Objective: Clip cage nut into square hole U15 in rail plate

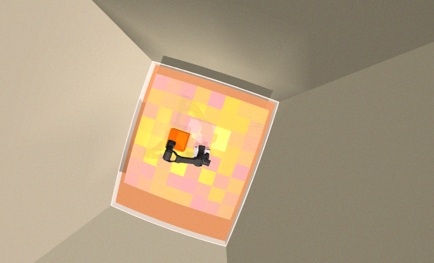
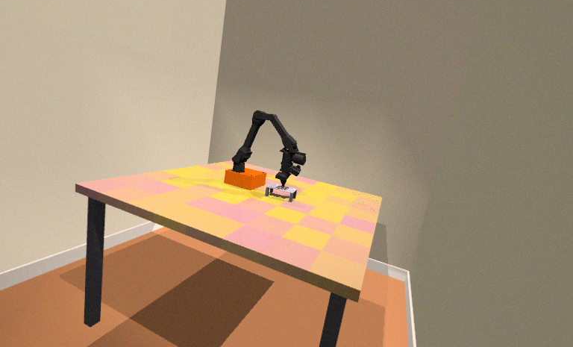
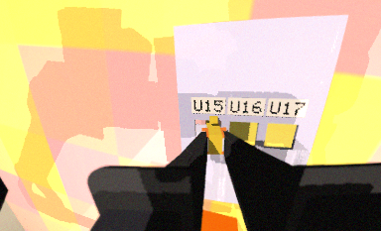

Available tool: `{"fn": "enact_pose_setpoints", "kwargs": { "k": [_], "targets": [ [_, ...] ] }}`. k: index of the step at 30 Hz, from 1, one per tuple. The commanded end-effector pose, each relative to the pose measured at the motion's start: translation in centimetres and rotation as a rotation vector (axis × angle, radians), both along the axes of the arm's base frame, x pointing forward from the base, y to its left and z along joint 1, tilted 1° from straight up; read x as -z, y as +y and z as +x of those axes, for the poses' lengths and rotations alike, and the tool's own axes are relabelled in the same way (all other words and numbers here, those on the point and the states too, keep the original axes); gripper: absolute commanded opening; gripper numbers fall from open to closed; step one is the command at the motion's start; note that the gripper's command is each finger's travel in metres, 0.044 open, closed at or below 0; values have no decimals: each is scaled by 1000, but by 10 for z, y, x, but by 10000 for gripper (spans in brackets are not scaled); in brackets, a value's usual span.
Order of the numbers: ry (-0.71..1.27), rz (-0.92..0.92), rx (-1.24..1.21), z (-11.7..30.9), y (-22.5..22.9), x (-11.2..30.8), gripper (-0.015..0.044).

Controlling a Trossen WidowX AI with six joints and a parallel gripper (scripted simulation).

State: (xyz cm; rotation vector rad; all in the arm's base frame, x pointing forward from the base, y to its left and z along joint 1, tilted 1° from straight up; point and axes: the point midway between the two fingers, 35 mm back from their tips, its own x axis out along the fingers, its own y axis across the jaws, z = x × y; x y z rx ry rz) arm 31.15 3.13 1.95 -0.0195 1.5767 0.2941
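The rail plate (image 2: 289, 189) (image 3: 258, 53) is pale and stands on short legs. Its three square holes lie below the labels U15, U16 and U17 in the wrist view. My gripper (image 2: 283, 185) (image 3: 213, 137) is shut on the cage nut (image 3: 214, 140), a small yellow-gold piece with orange bits at its sides. The nut is at the U15 hole (image 3: 199, 126), which it and the fingers partly cover. Whether its wings are inside the hole, and whether its flanges touch the plate, I cannot tell. In the top view the arm hides the nut.
The arm stands on an orange block (image 1: 179, 140) (image 2: 245, 179) close beside the rail plate. The U16 hole (image 3: 243, 133) and the U17 hole (image 3: 281, 135) show to the right of the nut. The table (image 1: 198, 202) (image 2: 181, 204) has a patchwork top of pink, yellow and orange squares.
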Motion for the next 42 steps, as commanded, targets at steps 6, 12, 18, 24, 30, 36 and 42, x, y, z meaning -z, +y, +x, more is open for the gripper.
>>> {"fn": "enact_pose_setpoints", "kwargs": {
  "k": [6, 12, 18, 24, 30, 36, 42],
  "targets": [
    [-7, -24, 5, 0, 1, -1, 35],
    [-10, -42, 5, 0, 2, 0, 35],
    [-15, -65, 5, -1, 3, 0, 35],
    [-16, -69, 5, -1, 3, 0, 35],
    [-12, -50, 5, 0, 2, 0, 35],
    [-10, -41, 5, 0, 2, 0, 35],
    [-10, -41, 5, 0, 2, 0, 35]
  ]
}}
